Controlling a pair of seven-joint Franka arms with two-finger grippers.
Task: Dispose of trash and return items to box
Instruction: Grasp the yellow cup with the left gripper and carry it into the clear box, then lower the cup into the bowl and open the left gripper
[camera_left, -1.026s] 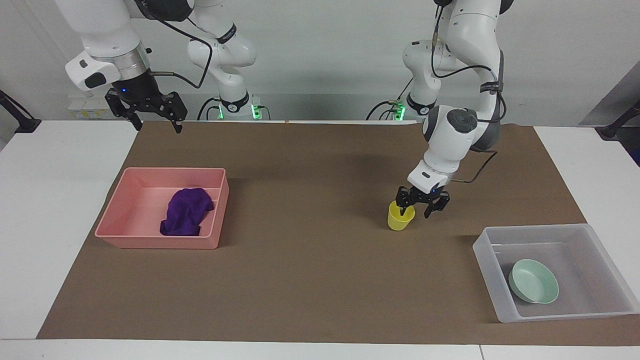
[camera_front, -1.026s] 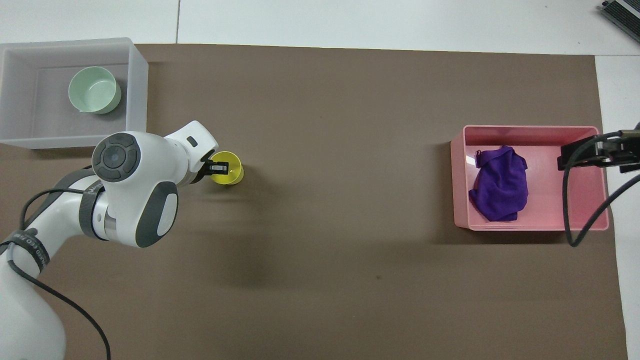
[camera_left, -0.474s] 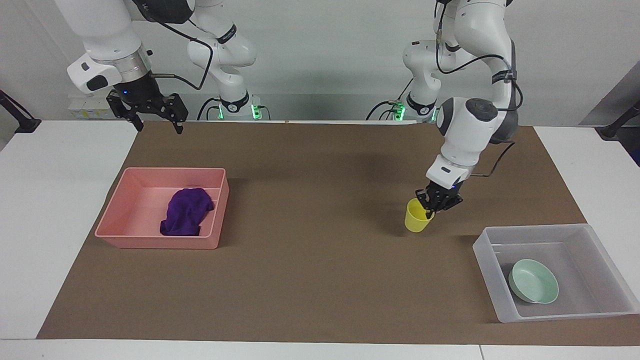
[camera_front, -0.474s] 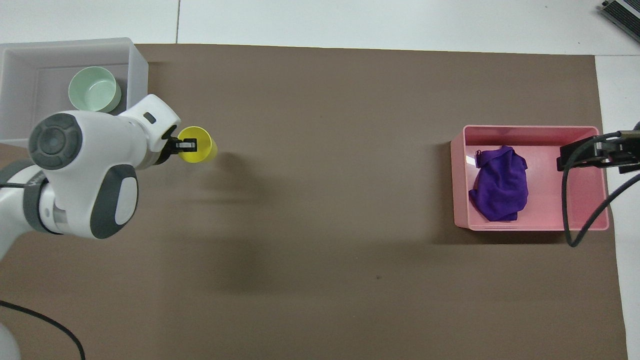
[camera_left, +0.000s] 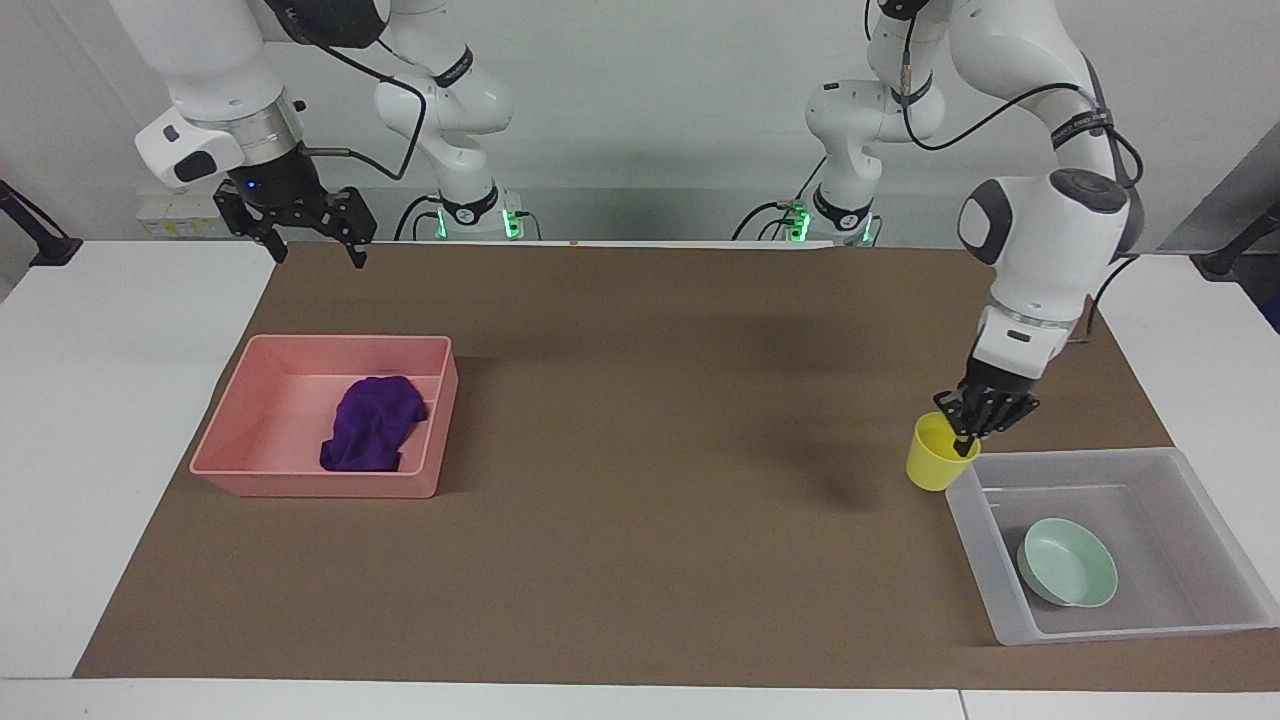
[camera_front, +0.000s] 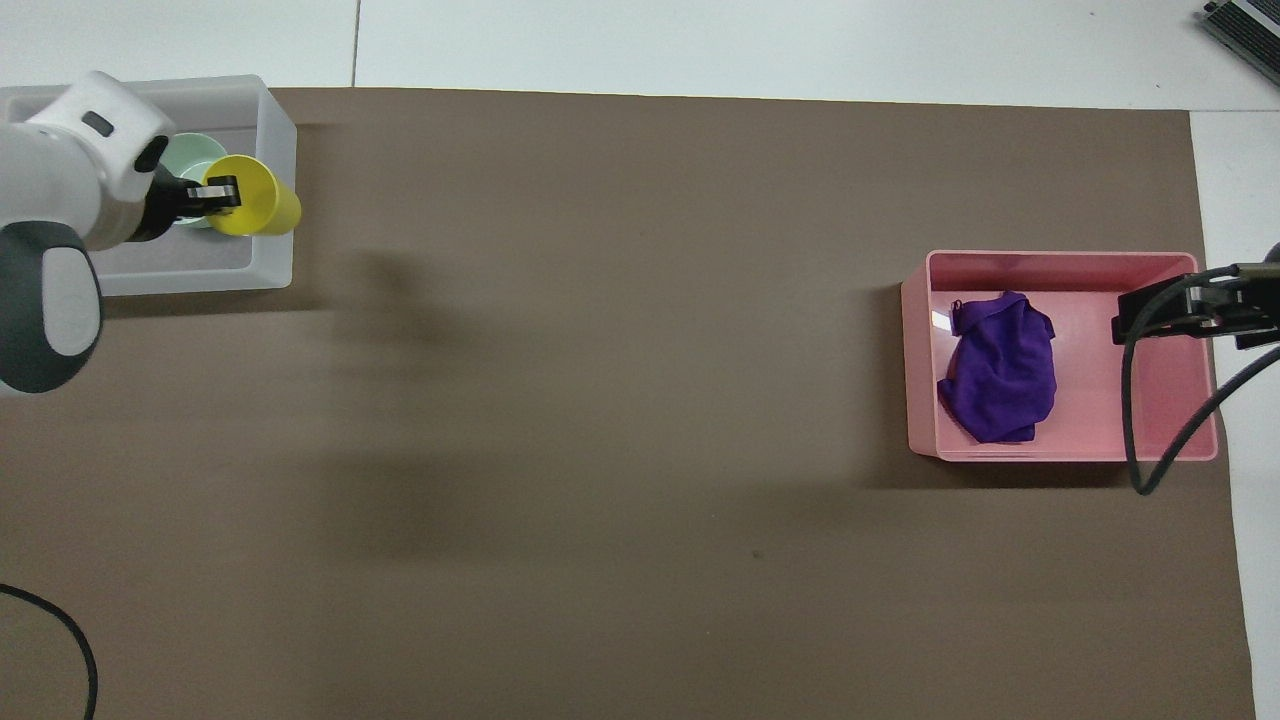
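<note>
One item is left outside the box (camera_left: 1215, 510): the yellow cup (camera_left: 935, 468), pinched by its rim in the closed left gripper (camera_left: 968, 438) and hanging over the box's corner, just under the fingers. Below waits the mint bowl (camera_left: 1068, 565). The right gripper (camera_left: 312, 235) idles spread open above the table (its purple rag (camera_left: 372, 424) already lies in the pink tray (camera_left: 300, 482)).
</note>
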